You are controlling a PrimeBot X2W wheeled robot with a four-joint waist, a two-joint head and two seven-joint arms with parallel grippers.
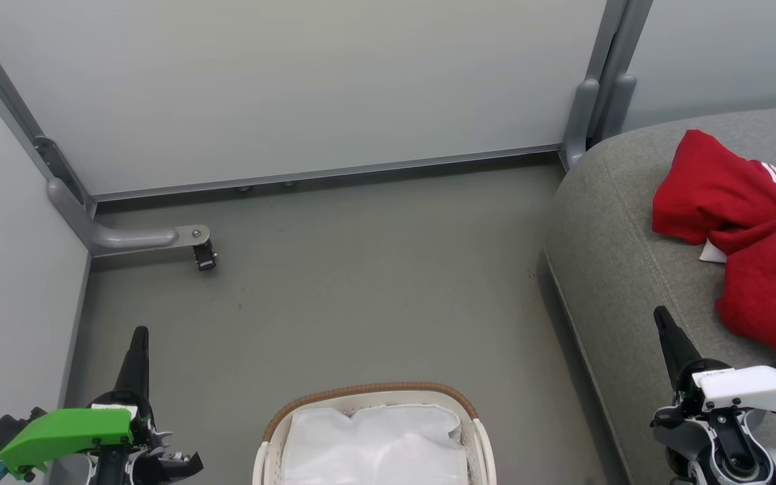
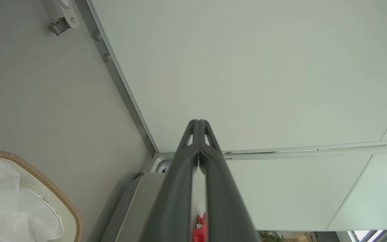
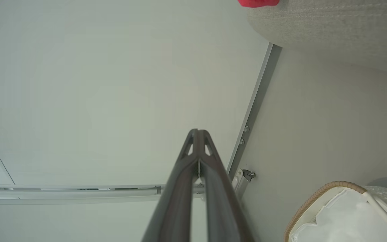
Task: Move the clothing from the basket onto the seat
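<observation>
Smooth grey floor point(image 1: 361, 283), closed in at the back and left by pale partition panels point(image 1: 294, 87) in grey metal framing; a frame foot point(image 1: 159, 237) with a small dark caster sticks out over the floor at left. Basket point(image 1: 368, 391) at bottom centre of the head view, standing on the floor, brown woven rim toward the panels, its near part cut off by the picture's edge. White liner cloth point(image 1: 374, 438) lies crumpled across its inside. Seat point(image 1: 617, 256) fills the right side, its rounded corner near the frame post, well apart from the basket with bare floor between. Clothing point(image 1: 752, 236) lies heaped on the seat: bright red folds, with thin white stripes and a white part at the heap's upper right. It runs off the right edge of the view. Left gripper point(image 1: 139, 333) at lower left under a green housing, above the floor, left of the basket and clear of it; in the left wrist view its two dark fingers point(image 2: 180, 188) meet at the tips, nothing between them. Right gripper point(image 1: 661, 314) at lower right under a white housing, above the seat's front part, near the lower edge of the red heap but not touching it. In the right wrist view its fingers point(image 3: 180, 191) are likewise pressed together and hold nothing, pointing at the pale panels, with the basket rim at lower right.
</observation>
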